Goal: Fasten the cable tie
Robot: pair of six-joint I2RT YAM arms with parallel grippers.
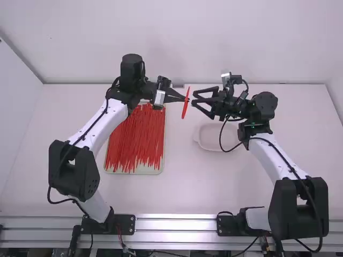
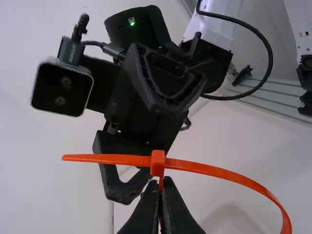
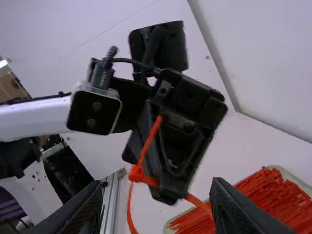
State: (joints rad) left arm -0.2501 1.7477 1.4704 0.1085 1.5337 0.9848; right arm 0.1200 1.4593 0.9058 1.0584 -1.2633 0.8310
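Note:
A red cable tie [image 1: 185, 103] hangs in the air above the middle of the table, held level. My left gripper [image 1: 180, 98] is shut on it just below its square head [image 2: 157, 163]; the strap runs out to both sides of the head and one end curves downward. My right gripper [image 1: 193, 98] faces the left one from the right, open, with both fingers to the right of the tie and not touching it. In the right wrist view the tie [image 3: 138, 171] sits in the left gripper's black fingers [image 3: 171, 146], beyond my own spread fingers [image 3: 234, 209].
A flat tray [image 1: 159, 170] holding many red cable ties [image 1: 136, 139] lies under the left arm. A shallow white dish [image 1: 210, 140] sits on the table under the right gripper. The table's front is bare.

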